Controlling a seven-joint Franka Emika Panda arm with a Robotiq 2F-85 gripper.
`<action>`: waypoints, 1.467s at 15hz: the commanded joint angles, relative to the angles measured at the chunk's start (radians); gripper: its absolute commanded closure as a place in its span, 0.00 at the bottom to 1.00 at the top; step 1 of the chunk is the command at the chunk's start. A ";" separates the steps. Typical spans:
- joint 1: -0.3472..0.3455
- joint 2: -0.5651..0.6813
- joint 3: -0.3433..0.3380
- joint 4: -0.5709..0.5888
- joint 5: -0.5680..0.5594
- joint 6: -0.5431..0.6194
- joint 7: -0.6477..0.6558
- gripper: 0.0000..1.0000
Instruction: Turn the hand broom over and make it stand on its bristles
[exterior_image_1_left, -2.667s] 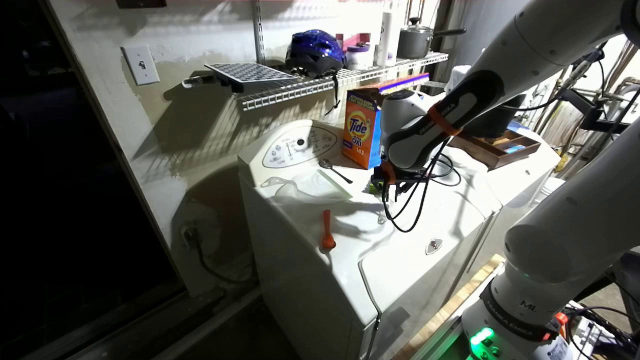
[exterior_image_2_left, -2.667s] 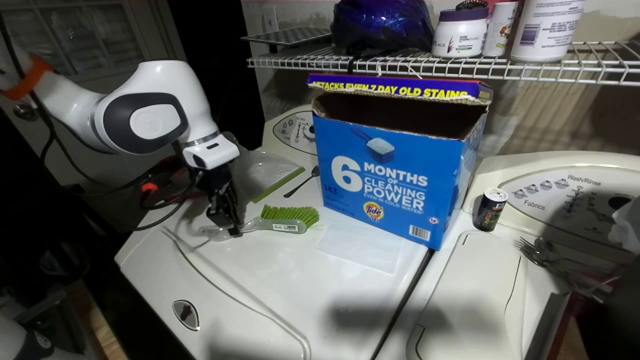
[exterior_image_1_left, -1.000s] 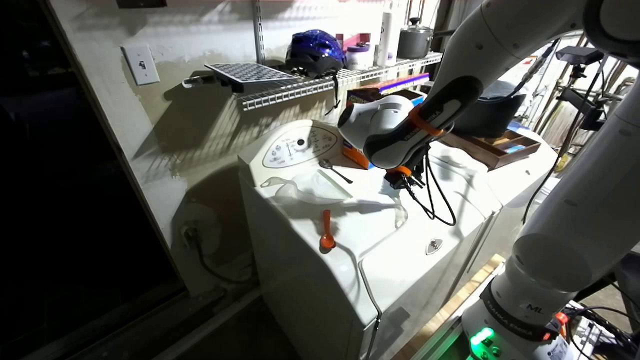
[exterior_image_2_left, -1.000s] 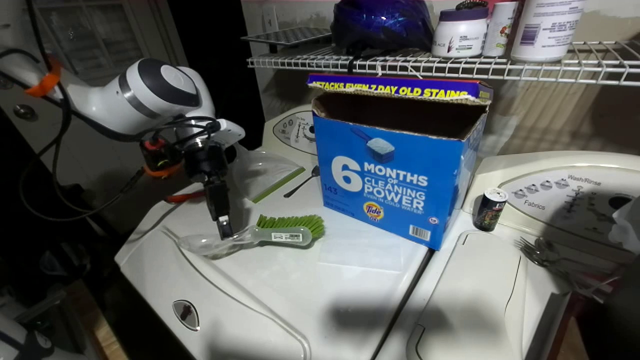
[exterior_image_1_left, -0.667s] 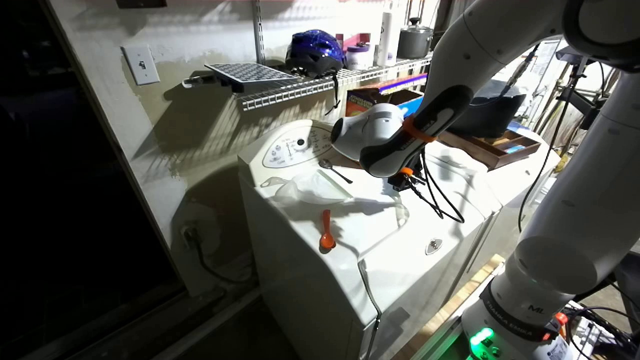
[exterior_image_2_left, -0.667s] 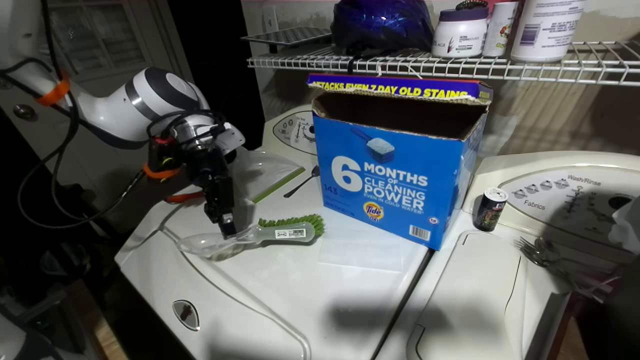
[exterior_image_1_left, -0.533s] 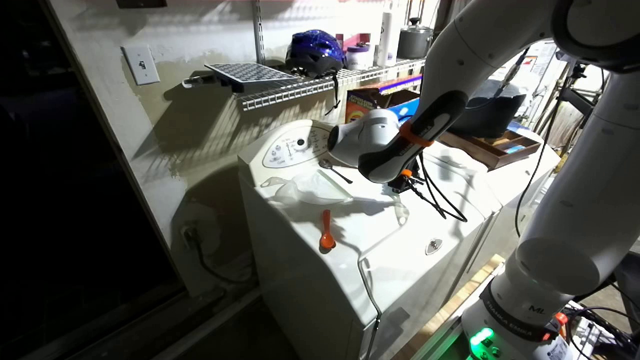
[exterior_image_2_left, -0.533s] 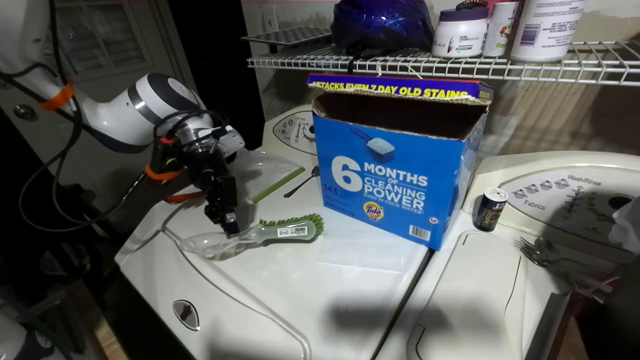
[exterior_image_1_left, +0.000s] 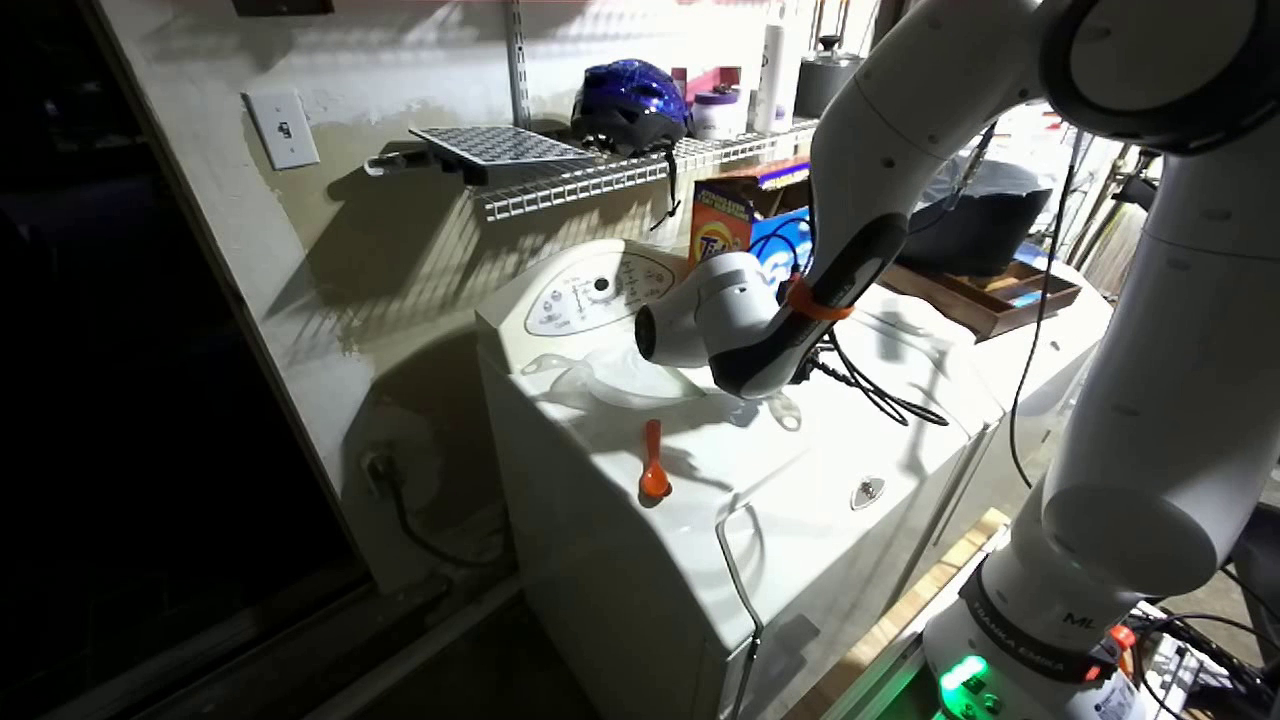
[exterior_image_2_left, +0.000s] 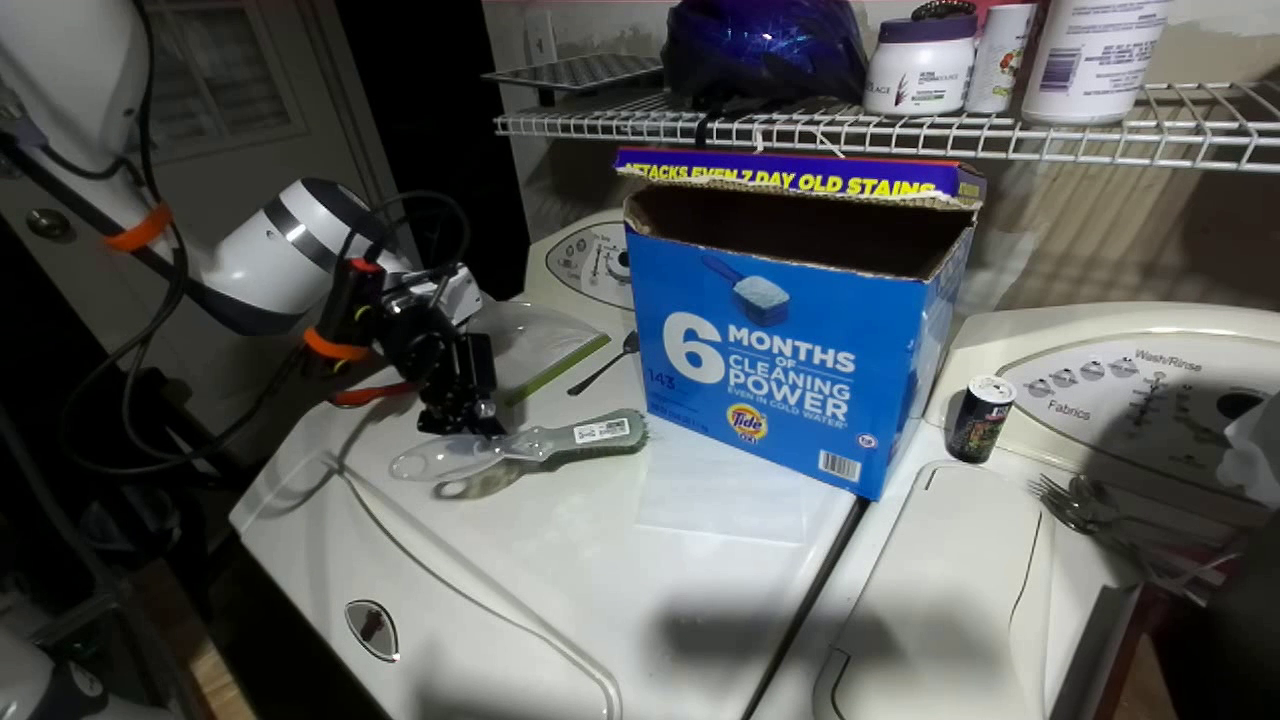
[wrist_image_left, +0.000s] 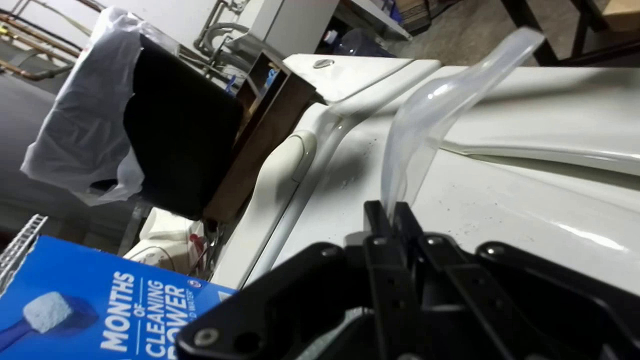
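Two fingers (wrist_image_left: 378, 225) of the end effector (wrist_image_left: 389, 214) stand nearly together, gripping the clear handle (wrist_image_left: 420, 120) of the hand broom (exterior_image_2_left: 545, 446), which slants over the tabletop (exterior_image_2_left: 560, 580). The broom's label (exterior_image_2_left: 600, 431) shows only in an exterior view. Near it stands the detergent box (exterior_image_2_left: 760, 350), flap raised, its inside too dark to read; an exterior view alone gives its orange face (exterior_image_1_left: 722, 218). Well apart, a wooden tray (exterior_image_1_left: 1035, 311) holds a blue object (exterior_image_1_left: 1027, 297); plastic (wrist_image_left: 90, 115) drapes the black bin (wrist_image_left: 180, 130), which stands beside or in the tray, I cannot tell which.
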 joint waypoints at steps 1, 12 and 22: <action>0.026 0.047 0.011 0.013 -0.112 -0.067 -0.074 0.98; 0.045 0.110 0.039 -0.025 -0.351 -0.119 -0.233 0.98; 0.072 0.117 0.087 -0.054 -0.409 -0.130 -0.255 0.98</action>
